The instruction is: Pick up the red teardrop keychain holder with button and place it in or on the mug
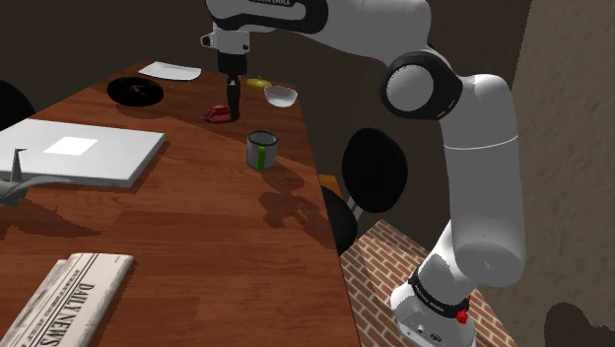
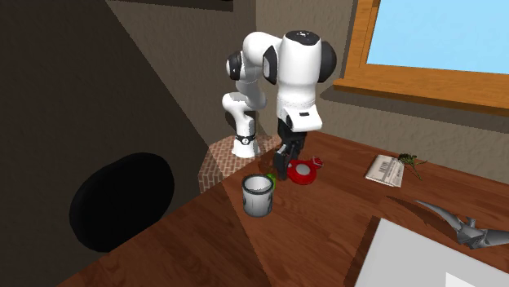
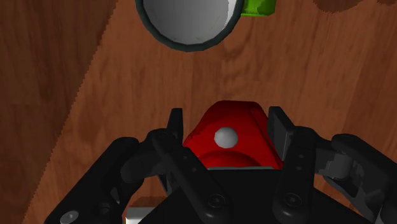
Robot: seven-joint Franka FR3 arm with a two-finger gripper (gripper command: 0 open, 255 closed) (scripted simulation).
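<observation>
- Resting on the brown wooden table, the red teardrop keychain holder shows a grey button on top.
- The all-black two-finger gripper straddles it with its fingers spread apart.
- The grey mug with green handle stands near, at the shoulder view's 4 o'clock.
</observation>
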